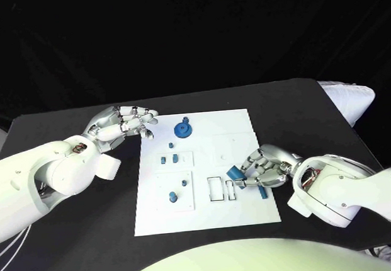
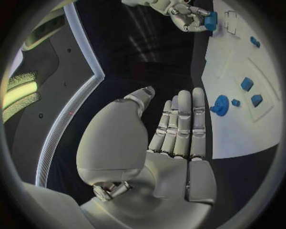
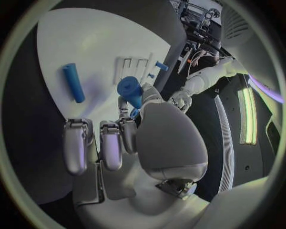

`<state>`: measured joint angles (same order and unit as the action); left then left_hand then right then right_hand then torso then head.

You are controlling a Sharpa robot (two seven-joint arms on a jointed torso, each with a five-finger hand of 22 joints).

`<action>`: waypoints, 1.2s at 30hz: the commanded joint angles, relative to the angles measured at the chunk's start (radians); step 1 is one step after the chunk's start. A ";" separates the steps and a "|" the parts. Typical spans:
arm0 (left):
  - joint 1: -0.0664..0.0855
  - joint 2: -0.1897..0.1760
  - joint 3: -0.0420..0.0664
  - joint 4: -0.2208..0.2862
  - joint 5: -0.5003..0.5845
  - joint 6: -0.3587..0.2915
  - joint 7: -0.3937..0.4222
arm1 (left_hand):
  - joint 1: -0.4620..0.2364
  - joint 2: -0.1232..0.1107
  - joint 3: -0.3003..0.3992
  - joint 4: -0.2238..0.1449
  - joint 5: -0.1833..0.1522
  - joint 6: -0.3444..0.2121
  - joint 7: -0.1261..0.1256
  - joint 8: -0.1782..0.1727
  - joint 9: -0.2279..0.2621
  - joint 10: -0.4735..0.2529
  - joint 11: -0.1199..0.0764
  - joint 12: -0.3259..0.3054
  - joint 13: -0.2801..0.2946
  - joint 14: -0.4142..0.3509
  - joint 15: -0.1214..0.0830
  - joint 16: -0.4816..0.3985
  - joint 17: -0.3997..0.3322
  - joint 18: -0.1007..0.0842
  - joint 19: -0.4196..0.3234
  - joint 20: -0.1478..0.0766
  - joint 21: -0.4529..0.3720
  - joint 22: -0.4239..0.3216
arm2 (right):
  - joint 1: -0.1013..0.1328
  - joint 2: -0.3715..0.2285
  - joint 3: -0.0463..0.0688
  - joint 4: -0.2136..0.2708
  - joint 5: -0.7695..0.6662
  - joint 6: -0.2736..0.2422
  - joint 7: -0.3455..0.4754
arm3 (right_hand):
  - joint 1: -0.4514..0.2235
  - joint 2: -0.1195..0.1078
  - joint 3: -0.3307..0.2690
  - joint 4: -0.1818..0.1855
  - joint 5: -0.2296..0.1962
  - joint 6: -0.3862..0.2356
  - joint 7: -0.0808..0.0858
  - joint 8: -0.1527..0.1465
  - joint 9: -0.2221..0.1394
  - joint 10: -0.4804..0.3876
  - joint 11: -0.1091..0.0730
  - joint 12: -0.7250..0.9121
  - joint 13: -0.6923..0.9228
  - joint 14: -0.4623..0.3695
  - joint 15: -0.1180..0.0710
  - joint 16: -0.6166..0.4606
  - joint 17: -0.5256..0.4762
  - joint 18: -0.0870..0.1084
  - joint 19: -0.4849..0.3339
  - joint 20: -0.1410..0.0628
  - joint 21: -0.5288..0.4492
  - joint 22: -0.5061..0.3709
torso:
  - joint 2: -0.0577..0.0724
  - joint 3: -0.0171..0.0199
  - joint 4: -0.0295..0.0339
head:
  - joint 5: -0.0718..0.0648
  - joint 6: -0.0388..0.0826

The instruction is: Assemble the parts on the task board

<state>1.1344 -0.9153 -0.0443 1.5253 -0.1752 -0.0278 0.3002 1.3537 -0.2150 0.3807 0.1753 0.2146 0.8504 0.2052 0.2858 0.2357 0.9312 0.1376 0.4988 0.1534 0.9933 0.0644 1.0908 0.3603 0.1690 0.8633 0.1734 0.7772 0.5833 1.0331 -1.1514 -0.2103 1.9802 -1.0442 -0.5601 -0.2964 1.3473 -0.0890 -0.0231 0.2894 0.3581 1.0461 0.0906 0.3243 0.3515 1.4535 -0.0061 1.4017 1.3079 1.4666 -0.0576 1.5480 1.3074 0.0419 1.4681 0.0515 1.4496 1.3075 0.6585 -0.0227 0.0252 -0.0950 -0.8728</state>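
Note:
The white task board (image 1: 210, 204) lies in the middle of the black table. My right hand (image 1: 264, 168) hovers at the board's right edge and pinches a blue block (image 1: 235, 171) beside two narrow slots (image 1: 216, 189); the right wrist view shows that block (image 3: 130, 90) between thumb and finger. A blue cylinder (image 1: 262, 190) lies loose by this hand, also visible in the wrist view as the cylinder (image 3: 74, 82). My left hand (image 1: 122, 123) floats off the board's far left corner, fingers stretched (image 2: 178, 129), holding nothing. A round blue part (image 1: 184, 130) sits near the far edge.
Small blue parts (image 1: 168, 158) stand in the board's left column, and another (image 1: 172, 197) sits lower down. A white object (image 1: 349, 95) lies at the table's far right edge. Bare black table (image 1: 76, 246) surrounds the board.

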 commanded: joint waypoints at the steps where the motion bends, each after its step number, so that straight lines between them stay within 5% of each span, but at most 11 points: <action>1: -0.001 0.002 0.000 0.001 -0.005 0.025 -0.002 | -0.007 0.005 -0.002 0.005 -0.001 -0.005 -0.001 0.006 -0.001 -0.007 0.000 0.007 0.001 0.003 0.007 -0.006 0.001 0.014 0.006 0.001 -0.006 -0.001 | 0.005 0.004 0.000 0.002 0.050 -0.006 0.039 | 0.009 0.015 0.003 0.000 -0.005 0.023 -0.019 0.019 0.008 0.007 0.003 0.004 0.085 0.091 -0.007 0.005 0.205 -0.015 0.057 -0.007 0.006 0.200 | 0.001 -0.0009 0.0010 | 0.004 0.000; 17: -0.001 0.003 0.000 -0.002 -0.006 0.030 -0.009 | -0.007 0.005 -0.002 0.005 -0.001 -0.005 -0.001 0.006 -0.001 -0.007 0.000 0.007 0.001 0.003 0.007 -0.006 0.001 0.014 0.006 0.001 -0.006 -0.001 | 0.000 0.105 -0.001 -0.033 0.005 0.100 -0.103 | -0.110 0.011 -0.007 0.004 -0.039 0.037 -0.023 0.036 0.003 0.021 0.000 0.008 0.104 0.093 -0.010 0.007 0.212 -0.016 0.059 -0.011 0.010 0.205 | 0.001 -0.0003 -0.0004 | 0.016 0.000; 36: -0.001 0.002 -0.001 -0.003 -0.008 0.031 -0.014 | -0.008 0.006 -0.004 0.008 0.000 -0.007 -0.001 0.005 -0.002 -0.010 0.001 0.007 0.002 0.003 0.007 -0.007 0.000 0.013 0.007 0.002 -0.008 -0.003 | -0.006 0.147 0.000 -0.053 -0.074 0.071 -0.174 | -0.179 0.035 -0.007 0.004 -0.041 0.051 -0.032 0.059 0.006 0.033 -0.008 0.018 0.122 0.096 -0.017 0.010 0.225 -0.020 0.066 -0.016 0.026 0.215 | 0.001 0.0010 -0.0015 | 0.020 0.000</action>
<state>1.1342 -0.9146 -0.0451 1.5215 -0.1779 -0.0171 0.2836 1.3537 -0.2149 0.3779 0.1781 0.2146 0.8505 0.2052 0.2858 0.2356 0.9312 0.1376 0.5027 0.1539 0.9933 0.0644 1.0908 0.3603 0.1690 0.8632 0.1734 0.7731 0.5824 1.0298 -1.0050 -0.2089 1.9328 -1.0877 -0.4799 -0.4408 1.1743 -0.0593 -0.0262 0.2925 0.3152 1.0845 0.0702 0.3794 0.3590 1.4652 -0.0091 1.4159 1.3076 1.4665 -0.0648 1.5519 1.3081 0.0423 1.4646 0.0407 1.4726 1.3078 0.6595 -0.0218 0.0241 -0.0756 -0.8727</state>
